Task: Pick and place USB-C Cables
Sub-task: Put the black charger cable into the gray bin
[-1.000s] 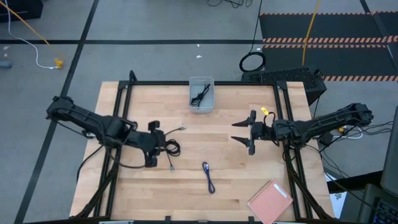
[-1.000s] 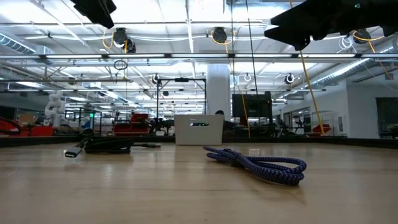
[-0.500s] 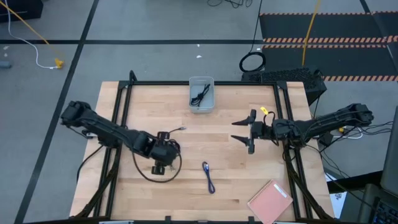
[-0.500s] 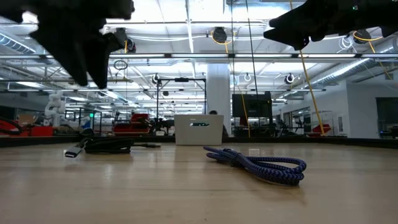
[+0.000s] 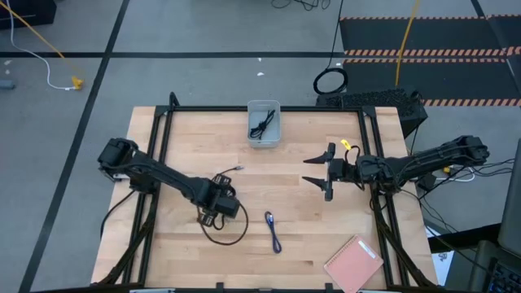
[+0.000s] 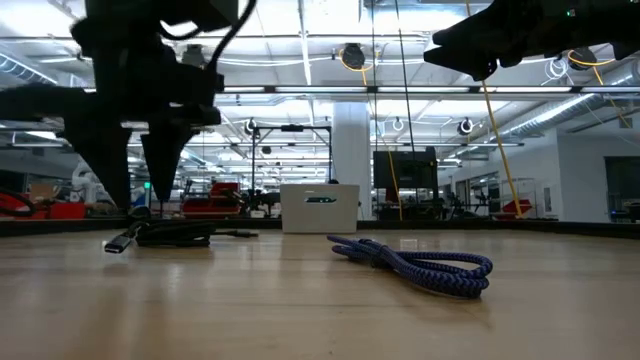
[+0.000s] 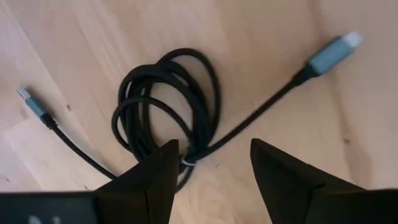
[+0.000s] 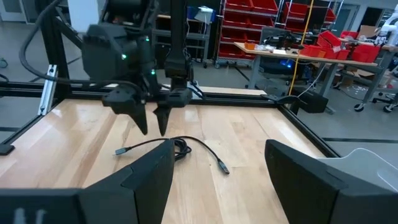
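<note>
Cable [image 7: 171, 118] coil sits under my left gripper [image 7: 211, 163] — fingers spread, empty — I should straddle the bundled loops, not the tail; right gripper [image 5: 319, 172] waits open.

Even overhead light, bright; ceiling lamps [image 6: 352, 55] glared in low view. Left gripper [image 6: 145, 150] was a blurred dark silhouette. Table [image 5: 301, 220] shadows soft, faint.

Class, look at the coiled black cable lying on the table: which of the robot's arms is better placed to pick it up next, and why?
Left. The left gripper hangs open directly above the coiled black cable, fingers pointing down at it. The right gripper waits open across the table, well away from that cable.
</note>
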